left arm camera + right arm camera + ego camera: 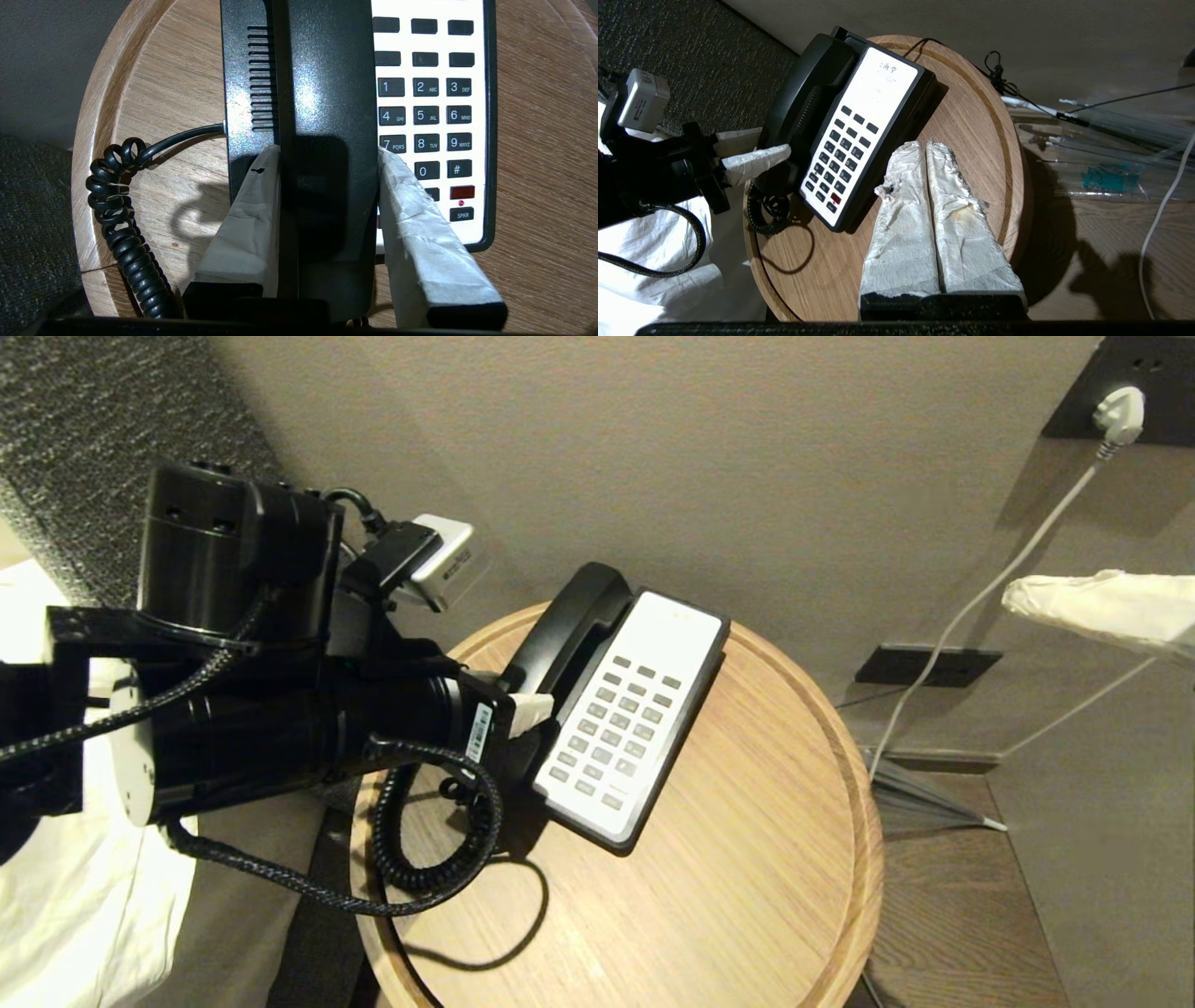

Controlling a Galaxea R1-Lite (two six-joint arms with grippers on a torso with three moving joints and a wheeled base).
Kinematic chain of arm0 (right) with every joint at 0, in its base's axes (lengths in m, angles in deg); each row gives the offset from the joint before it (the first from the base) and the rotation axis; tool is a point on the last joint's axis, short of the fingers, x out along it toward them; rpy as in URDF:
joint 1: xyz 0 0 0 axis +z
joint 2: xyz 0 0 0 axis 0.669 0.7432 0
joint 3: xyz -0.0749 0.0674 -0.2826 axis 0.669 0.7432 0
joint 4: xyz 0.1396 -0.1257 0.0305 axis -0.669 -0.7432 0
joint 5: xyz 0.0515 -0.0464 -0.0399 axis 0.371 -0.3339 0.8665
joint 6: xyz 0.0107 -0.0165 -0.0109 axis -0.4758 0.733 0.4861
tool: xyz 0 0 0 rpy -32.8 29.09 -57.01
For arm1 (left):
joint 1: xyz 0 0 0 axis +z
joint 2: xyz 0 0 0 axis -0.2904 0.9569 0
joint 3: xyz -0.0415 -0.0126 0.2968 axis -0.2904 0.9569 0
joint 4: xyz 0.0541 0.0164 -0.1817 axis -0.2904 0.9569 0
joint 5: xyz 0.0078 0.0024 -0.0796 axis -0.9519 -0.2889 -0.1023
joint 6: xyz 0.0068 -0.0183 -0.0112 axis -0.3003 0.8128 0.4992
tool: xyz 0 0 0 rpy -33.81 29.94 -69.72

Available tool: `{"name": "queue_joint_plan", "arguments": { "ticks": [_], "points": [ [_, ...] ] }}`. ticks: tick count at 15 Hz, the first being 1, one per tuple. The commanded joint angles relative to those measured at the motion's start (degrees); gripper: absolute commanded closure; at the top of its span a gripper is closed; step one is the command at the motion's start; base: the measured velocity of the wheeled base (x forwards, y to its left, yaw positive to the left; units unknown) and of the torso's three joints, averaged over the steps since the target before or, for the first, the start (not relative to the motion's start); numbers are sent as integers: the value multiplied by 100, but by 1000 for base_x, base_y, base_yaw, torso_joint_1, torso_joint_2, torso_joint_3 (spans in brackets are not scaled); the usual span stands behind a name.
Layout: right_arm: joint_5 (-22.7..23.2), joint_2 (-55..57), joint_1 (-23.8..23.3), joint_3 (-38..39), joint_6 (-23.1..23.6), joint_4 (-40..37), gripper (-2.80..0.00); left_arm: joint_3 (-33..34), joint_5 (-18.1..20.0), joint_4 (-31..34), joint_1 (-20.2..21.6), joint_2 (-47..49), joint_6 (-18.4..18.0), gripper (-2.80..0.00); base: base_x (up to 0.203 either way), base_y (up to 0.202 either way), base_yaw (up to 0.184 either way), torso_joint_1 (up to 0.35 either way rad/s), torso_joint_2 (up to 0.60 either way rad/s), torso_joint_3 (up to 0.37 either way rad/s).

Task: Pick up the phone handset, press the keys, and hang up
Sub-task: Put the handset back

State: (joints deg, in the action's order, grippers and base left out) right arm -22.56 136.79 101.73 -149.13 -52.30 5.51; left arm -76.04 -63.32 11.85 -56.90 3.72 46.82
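The left tool (327,200) clasps the phone handset (322,93) on its cradle, left of the keys (423,116), for lifting; the right tool (930,158) hangs clenched, empty.

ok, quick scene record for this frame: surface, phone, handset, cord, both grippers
surface: round wooden table
phone base: on the table, keys facing up
phone handset: lying in its cradle along the base's side
coiled cord: piled on the table beside the base
left gripper: one finger each side of the handset, pads against it
right gripper: fingers together, holding nothing, above bare table beside the base
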Motion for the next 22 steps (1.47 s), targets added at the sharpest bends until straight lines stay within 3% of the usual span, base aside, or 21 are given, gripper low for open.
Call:
{"name": "queue_joint_plan", "arguments": {
  "ticks": [1,22],
  "points": [
    [-12,19,3,-8,-14,-9,0,-49,4,20,-6,89,-5,0,0,0,0,0,0,0],
    [-12,2,12,18,-14,-1,0,-420,338,98,94,230,-54,0,0,0,0,0,0,0]
  ]
}}
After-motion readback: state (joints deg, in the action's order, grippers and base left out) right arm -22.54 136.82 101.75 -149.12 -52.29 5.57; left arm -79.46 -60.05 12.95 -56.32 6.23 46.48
